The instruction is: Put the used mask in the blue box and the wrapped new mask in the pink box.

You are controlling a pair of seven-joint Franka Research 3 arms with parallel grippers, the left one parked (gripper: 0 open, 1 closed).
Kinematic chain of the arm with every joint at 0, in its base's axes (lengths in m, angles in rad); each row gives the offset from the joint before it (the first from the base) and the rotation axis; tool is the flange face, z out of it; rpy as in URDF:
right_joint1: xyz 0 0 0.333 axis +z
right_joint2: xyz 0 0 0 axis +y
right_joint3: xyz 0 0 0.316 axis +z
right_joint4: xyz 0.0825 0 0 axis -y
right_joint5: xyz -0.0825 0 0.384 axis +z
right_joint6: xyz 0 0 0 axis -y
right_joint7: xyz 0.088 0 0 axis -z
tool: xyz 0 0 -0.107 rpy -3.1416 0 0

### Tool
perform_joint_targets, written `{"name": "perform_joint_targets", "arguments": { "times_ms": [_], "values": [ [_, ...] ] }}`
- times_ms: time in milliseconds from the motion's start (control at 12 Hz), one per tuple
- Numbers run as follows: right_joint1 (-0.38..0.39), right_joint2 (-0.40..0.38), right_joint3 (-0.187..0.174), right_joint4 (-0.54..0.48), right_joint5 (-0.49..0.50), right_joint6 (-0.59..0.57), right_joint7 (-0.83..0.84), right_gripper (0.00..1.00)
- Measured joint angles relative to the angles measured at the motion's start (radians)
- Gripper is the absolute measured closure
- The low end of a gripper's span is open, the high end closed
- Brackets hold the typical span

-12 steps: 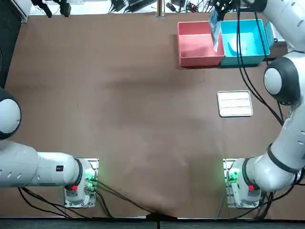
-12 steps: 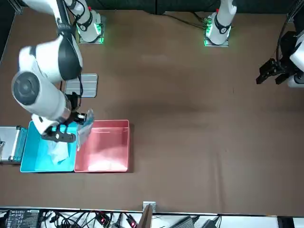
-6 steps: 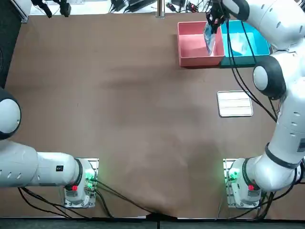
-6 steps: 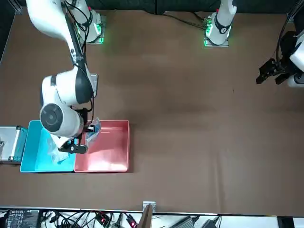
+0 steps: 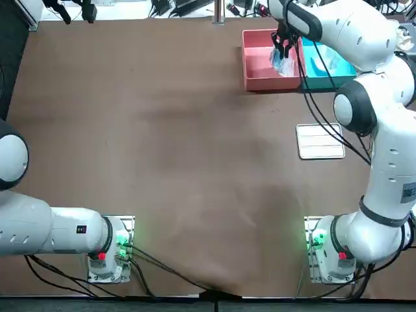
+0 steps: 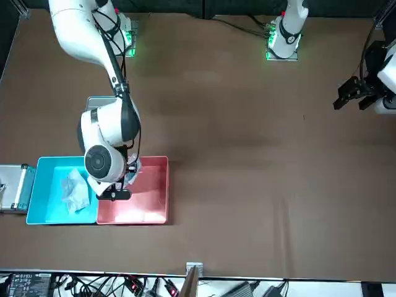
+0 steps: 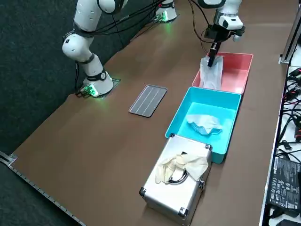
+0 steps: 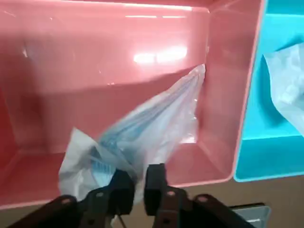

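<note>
My right gripper (image 8: pixel 137 186) is shut on the wrapped new mask (image 8: pixel 142 133), a clear plastic packet with a blue mask inside. It hangs over the pink box (image 8: pixel 95 61), near the wall that box shares with the blue box (image 8: pixel 273 118). From overhead the wrapped mask (image 5: pixel 281 62) dangles inside the pink box (image 5: pixel 260 65), under the gripper (image 5: pixel 283 47). The used mask (image 7: pixel 204 125), crumpled and pale, lies in the blue box (image 7: pixel 186 120). From the side the packet (image 7: pixel 211 73) hangs from the gripper (image 7: pixel 212 57) at the pink box's (image 7: pixel 237 70) near edge.
A grey ribbed plate (image 5: pixel 320 141) lies on the brown table between the boxes and my base. A small metal case (image 7: pixel 176 181) with a cloth on top stands against the blue box's outer end. Cables trail from the arm over the boxes.
My right gripper has carried the wrapped mask from above the blue box's edge across to the pink box and lowered it. The used mask in the blue box has not moved.
</note>
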Motion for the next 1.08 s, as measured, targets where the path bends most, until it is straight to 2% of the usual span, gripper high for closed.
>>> {"name": "perform_joint_targets", "arguments": {
  "times_ms": [583, 667, 833, 917, 1083],
  "values": [
    [-0.001, -0.015, -0.003, 0.042, 0.025, 0.019, 0.076, 0.05],
    [-0.006, -0.028, -0.009, 0.048, 0.052, 0.019, 0.083, 0.0],
    [-0.036, -0.066, -0.014, 0.055, 0.098, 0.016, 0.089, 0.0],
    [-0.083, -0.117, -0.014, 0.059, 0.119, 0.011, 0.088, 0.0],
    [-0.121, -0.169, -0.013, 0.061, 0.125, -0.014, 0.078, 0.0]
  ]
}}
